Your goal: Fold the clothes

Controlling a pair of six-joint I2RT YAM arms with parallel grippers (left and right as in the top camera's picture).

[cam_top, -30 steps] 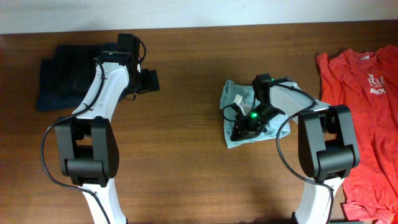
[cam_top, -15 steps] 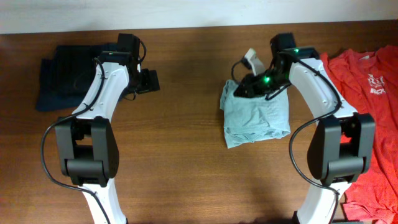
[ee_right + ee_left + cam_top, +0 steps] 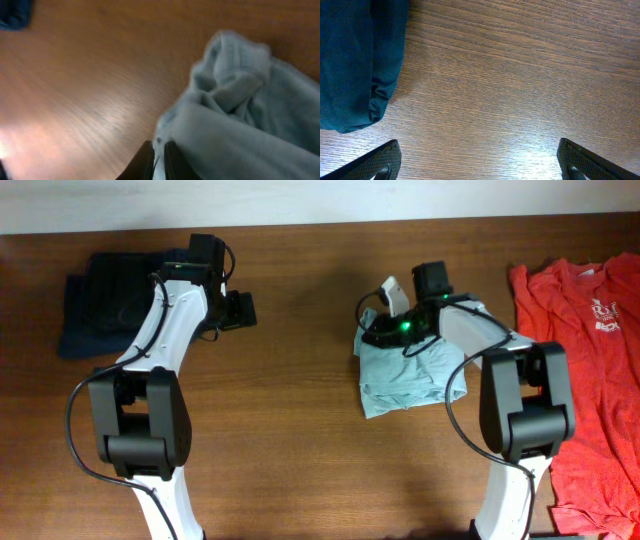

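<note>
Red shirt (image 3: 585, 360) bears illegible print (image 3: 607, 316); right end effector (image 3: 157, 156) is over pale garment (image 3: 412, 376), left end effector (image 3: 477, 161) spread.

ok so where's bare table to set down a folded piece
Best patch: the middle of the table, between the left gripper and the light blue garment, running to the front edge. Crowded: the right side, where the right gripper is over that garment close to the red shirt, and the far left corner under the navy clothes.
</note>
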